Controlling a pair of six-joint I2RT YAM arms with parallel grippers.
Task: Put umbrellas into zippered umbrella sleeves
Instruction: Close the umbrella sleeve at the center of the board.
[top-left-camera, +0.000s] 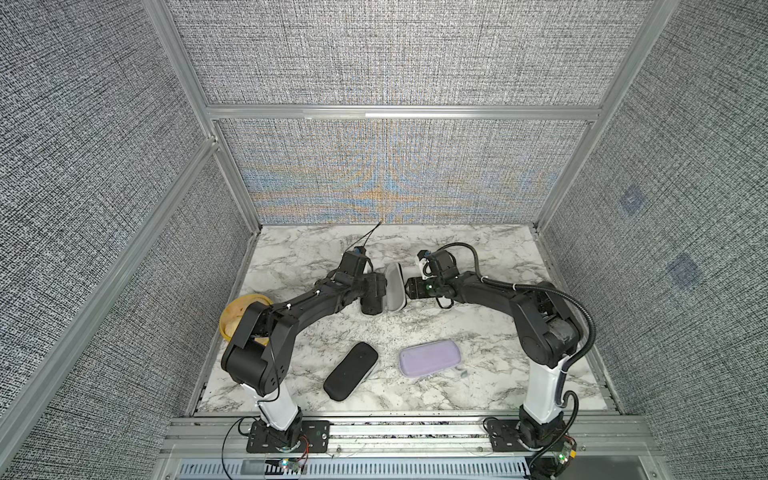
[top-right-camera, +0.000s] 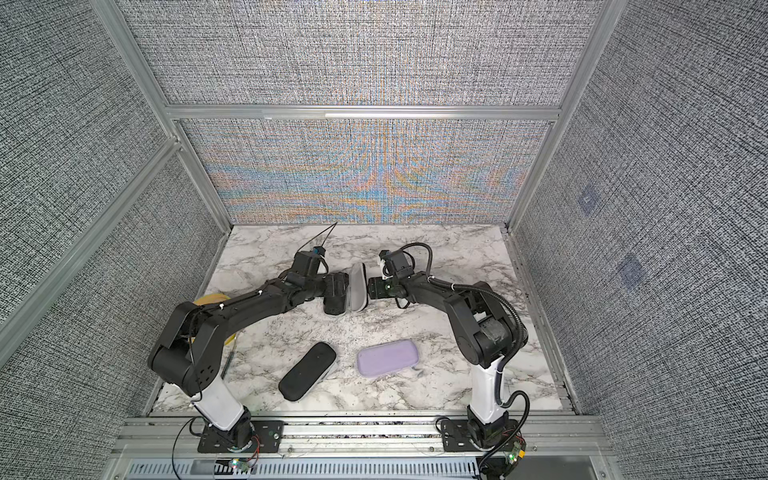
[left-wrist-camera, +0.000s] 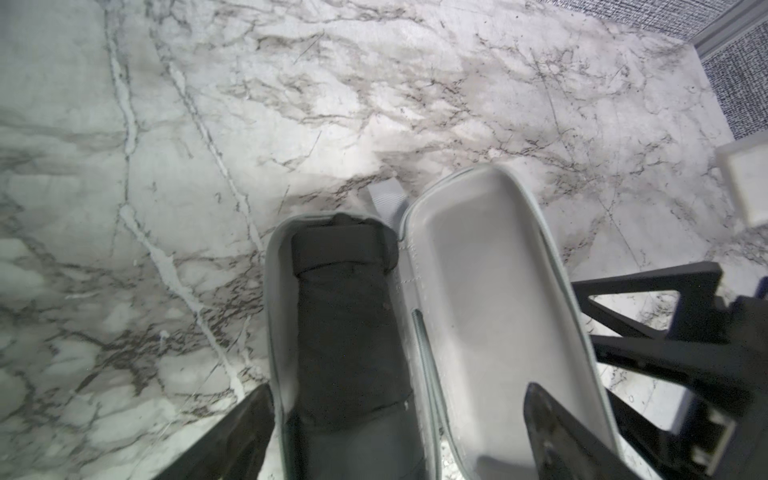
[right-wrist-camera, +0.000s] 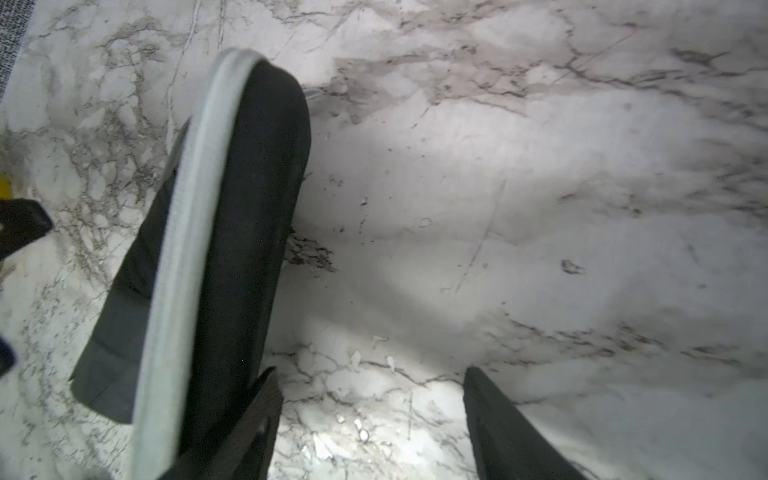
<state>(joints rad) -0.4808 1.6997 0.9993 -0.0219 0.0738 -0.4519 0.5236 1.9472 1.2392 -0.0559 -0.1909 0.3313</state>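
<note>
My left pincer (left-wrist-camera: 401, 390) gapes over the open black sleeve (left-wrist-camera: 275, 316), black umbrella (left-wrist-camera: 345, 324) lying inside; my right pincer (right-wrist-camera: 370, 372), also apart, should nudge the raised lid (right-wrist-camera: 249, 208) over squarely, zip edges meeting

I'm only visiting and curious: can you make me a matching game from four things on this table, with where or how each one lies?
Things:
1 black umbrella
2 lavender case
3 closed black case
4 yellow basket

States:
A partly hidden behind the left arm
B lying in the open grey-lined case
C shut, on the right arm's side
D slanted, front middle

Pairs: 1-B, 2-C, 3-D, 4-A.
</note>
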